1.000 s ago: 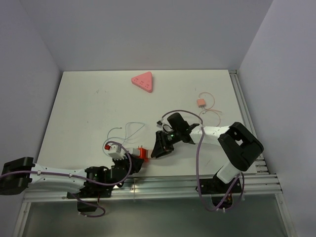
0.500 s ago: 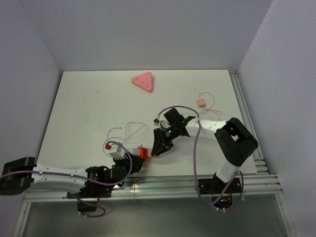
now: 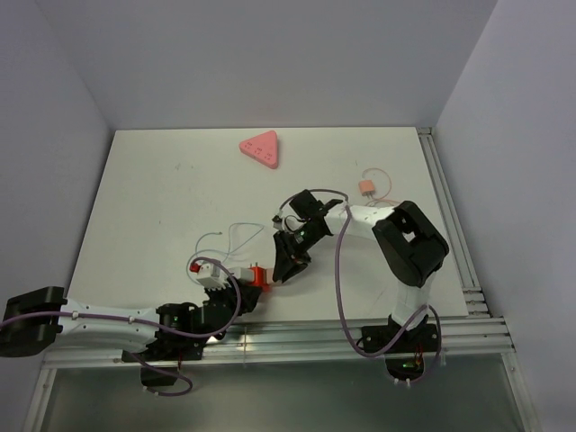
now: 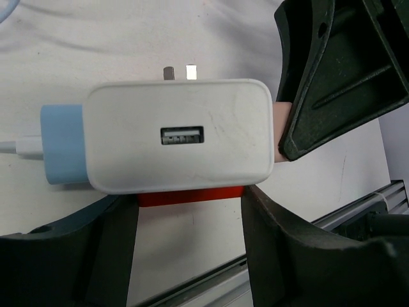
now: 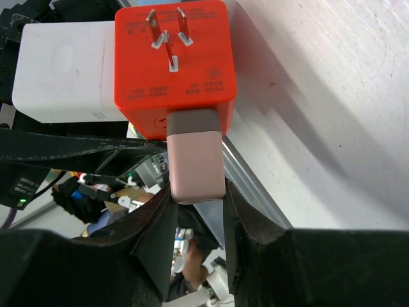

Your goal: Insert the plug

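1. Right fingers [image 5: 246, 224]: pinched on the pink plug [image 5: 195, 166], with grey collar touching an edge face of the red block [image 5: 169, 57].
2. Left fingers [image 4: 281, 256]: clamped on that block from both sides, with a white charger [image 4: 179, 134] lying against it, near the counter's [image 3: 162, 198] front edge.
3. Cannot tell whether fully home; looks flush at the collar, so probably the last of the push.
4. Push straight along the plug's long axis; no twist, no tilt off the face.
5. Brace hard with the left against any sliding or turning of the block.
6. Press gently and stop once seated, to avoid slipping along the smooth shell or bending the socket.
7. Release with the right only after a firm seat, then back straight off.
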`<state>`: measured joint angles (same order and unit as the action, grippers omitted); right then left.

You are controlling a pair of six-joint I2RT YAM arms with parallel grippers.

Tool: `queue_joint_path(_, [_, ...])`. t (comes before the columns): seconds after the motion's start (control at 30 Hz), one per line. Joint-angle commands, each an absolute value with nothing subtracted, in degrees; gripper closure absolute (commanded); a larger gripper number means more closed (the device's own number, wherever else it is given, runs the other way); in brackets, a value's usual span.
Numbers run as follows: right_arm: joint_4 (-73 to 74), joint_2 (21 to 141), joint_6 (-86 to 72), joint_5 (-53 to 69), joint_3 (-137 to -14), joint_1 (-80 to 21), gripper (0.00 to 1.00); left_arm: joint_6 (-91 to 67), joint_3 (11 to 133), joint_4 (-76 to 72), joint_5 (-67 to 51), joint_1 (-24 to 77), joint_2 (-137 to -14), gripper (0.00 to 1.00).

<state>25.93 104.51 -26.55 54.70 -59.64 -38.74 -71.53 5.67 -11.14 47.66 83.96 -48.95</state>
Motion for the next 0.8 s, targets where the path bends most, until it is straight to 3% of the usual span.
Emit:
queue_joint_path(0.0, [16.8, 110.6, -25.8, 47.4, -64.2, -43.1, 1.00, -71.6, 4.8, -15.6, 29.5, 85.5, -50.2, 1.00])
queue_joint_path(0.17, [14.7, 112.2, -26.6, 47.9, -64.2, -42.9, 0.97, -71.9, 4.6, -15.0, 29.4, 85.6, -49.6, 1.00])
queue_joint_path(0.27, [14.1, 108.8, -27.0, 47.2, -62.8, -42.1, 0.75, -73.6, 5.4, -11.4, 30.5, 85.6, -48.5, 1.00])
queue_joint_path(0.3, [12.8, 107.5, -27.2, 47.4, -60.9, -40.9, 0.60, -75.1, 5.8, -9.3, 31.6, 85.6, -48.3, 1.00])
queue_joint_path(0.33, [12.2, 104.4, -27.4, 46.9, -60.0, -40.3, 0.52, -76.0, 6.4, -7.4, 32.3, 85.5, -48.2, 1.00])
queue_joint_path(0.5, [11.5, 98.4, -27.3, 43.9, -56.6, -37.2, 0.27, -80.9, 12.8, 6.1, 36.1, 85.5, -51.8, 1.00])
queue_joint_path(0.6, [12.3, 94.8, -27.7, 40.4, -54.9, -35.4, 0.18, -80.3, 19.4, 11.8, 37.4, 85.6, -60.4, 1.00])
queue_joint_path(0.77, [18.4, 85.5, -25.7, 29.1, -53.0, -32.5, 0.16, -81.1, 31.8, 22.5, 39.1, 85.6, -73.0, 1.00])
